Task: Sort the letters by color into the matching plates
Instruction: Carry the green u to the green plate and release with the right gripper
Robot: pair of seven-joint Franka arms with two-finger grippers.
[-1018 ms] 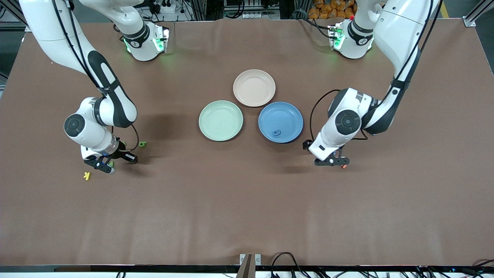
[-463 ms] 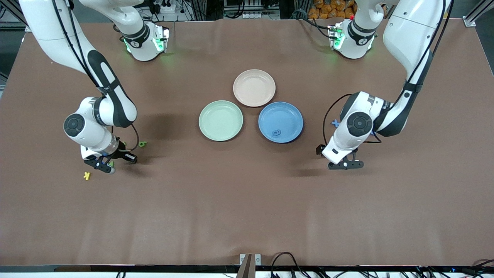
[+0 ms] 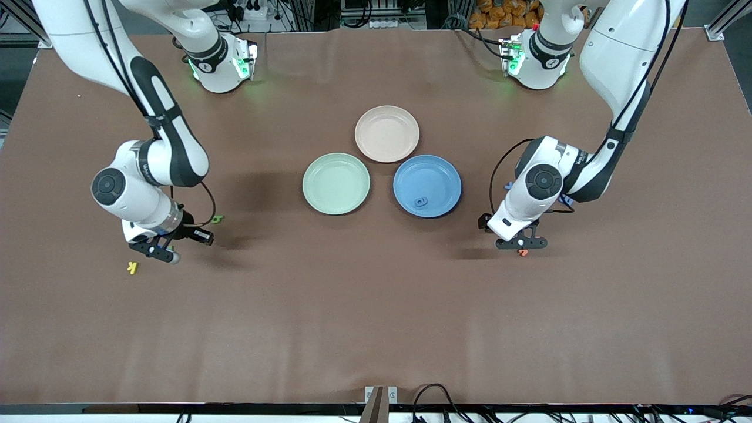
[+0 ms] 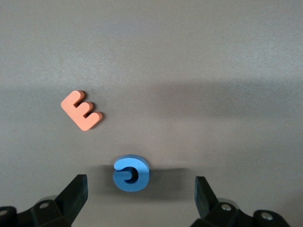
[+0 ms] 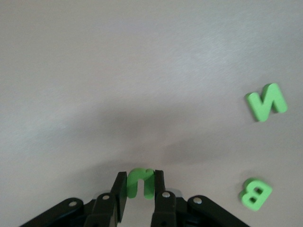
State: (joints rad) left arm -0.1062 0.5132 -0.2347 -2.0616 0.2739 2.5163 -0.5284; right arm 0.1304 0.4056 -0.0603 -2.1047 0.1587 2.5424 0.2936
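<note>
My right gripper (image 5: pixel 140 190) is shut on a small green letter (image 5: pixel 140 182), held just above the table at the right arm's end (image 3: pixel 154 249). Two more green letters, an N (image 5: pixel 266 101) and a B (image 5: pixel 255 193), lie on the cloth nearby. My left gripper (image 4: pixel 139 195) hangs open low over a blue letter (image 4: pixel 130 173), which lies between its spread fingers untouched. The pale green plate (image 3: pixel 336 183) holds nothing. The blue plate (image 3: pixel 435 176) has one blue letter (image 3: pixel 420 202) in it.
An orange E (image 4: pixel 81 110) lies beside the blue letter, right by the left gripper (image 3: pixel 521 242). A yellow letter (image 3: pixel 133 268) lies near the right gripper. A beige-pink plate (image 3: pixel 387 133) sits beside the other two, farther from the front camera.
The right gripper has risen slightly with the green letter in it. The left gripper swung toward the left arm's end, then came back a little and now stands over the blue letter.
</note>
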